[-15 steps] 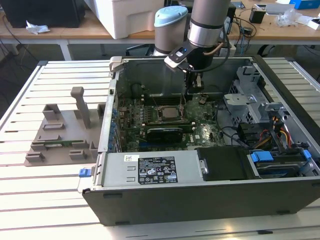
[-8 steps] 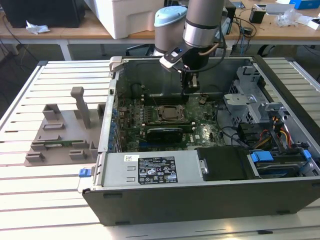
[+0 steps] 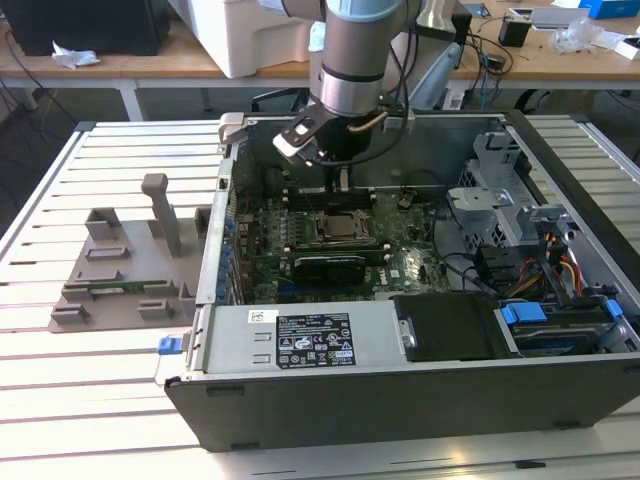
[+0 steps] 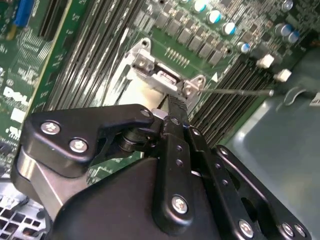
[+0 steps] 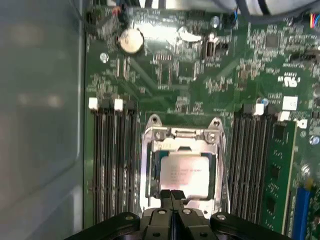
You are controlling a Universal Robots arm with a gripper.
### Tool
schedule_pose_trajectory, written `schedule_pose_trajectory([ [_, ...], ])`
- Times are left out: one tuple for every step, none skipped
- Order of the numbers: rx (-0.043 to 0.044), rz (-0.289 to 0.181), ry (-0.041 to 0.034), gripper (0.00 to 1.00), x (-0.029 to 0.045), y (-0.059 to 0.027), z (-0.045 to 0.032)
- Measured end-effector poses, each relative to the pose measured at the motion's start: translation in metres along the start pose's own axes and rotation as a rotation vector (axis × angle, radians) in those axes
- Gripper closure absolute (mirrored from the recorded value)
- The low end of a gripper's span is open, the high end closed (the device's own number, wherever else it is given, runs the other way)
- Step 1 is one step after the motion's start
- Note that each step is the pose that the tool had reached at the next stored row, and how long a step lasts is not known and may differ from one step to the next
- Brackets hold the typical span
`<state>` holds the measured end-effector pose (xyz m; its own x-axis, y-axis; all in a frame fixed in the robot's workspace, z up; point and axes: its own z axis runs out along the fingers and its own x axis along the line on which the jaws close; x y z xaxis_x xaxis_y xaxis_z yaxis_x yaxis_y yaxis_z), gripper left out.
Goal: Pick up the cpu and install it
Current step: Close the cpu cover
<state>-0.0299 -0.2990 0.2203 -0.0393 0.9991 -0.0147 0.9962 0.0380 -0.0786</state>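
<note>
Lying just beneath closed fingers (image 5: 166, 200): cpu (image 5: 187, 172)

A pale slatted worktable (image 3: 90, 420) stands before a long wooden desk (image 3: 120, 65) bearing a white box (image 3: 250, 35).

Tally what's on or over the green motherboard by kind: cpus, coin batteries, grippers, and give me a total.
Flat square silvery-topped cpu: 1
Round silver coin battery: 1
Black metal gripper: 1
Total: 3

Silvery cpu (image 5: 187, 174), green motherboard (image 5: 200, 75) with black memory slots (image 5: 107, 165), dark grey case (image 3: 400, 400)
</note>
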Motion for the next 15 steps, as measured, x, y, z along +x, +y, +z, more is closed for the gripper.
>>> schedule_pose_trajectory([
  [0.0000,0.000,0.0000,0.89,-0.0001,-0.0019,0.0020],
  [0.0001,0.000,-0.0002,0.89,-0.0007,-0.0022,0.0029],
  [0.0001,0.000,-0.0002,0.89,-0.0014,-0.0023,0.0038],
  [0.0000,0.000,-0.0001,0.89,-0.0022,-0.0024,0.0048],
  [0.0000,0.000,-0.0001,0.89,-0.0029,-0.0026,0.0057],
  [-0.0001,0.000,0.0000,0.89,-0.0035,-0.0028,0.0067],
  [0.0000,0.000,-0.0001,0.89,-0.0039,-0.0032,0.0073],
  [0.0001,0.000,0.0001,0.89,-0.0041,-0.0043,0.0079],
  [0.0000,0.000,0.0005,0.89,-0.0042,-0.0051,0.0083],
  [0.0000,0.000,0.0008,0.89,-0.0043,-0.0058,0.0087],
  [0.0000,0.000,0.0008,0.89,-0.0044,-0.0063,0.0091],
  [0.0001,0.000,0.0009,0.89,-0.0045,-0.0068,0.0095],
  [0.0000,0.000,0.0012,0.89,-0.0046,-0.0076,0.0100],
  [0.0000,0.000,0.0015,0.89,-0.0046,-0.0084,0.0103],
  [-0.0001,0.000,0.0020,0.89,-0.0046,-0.0095,0.0105],
])
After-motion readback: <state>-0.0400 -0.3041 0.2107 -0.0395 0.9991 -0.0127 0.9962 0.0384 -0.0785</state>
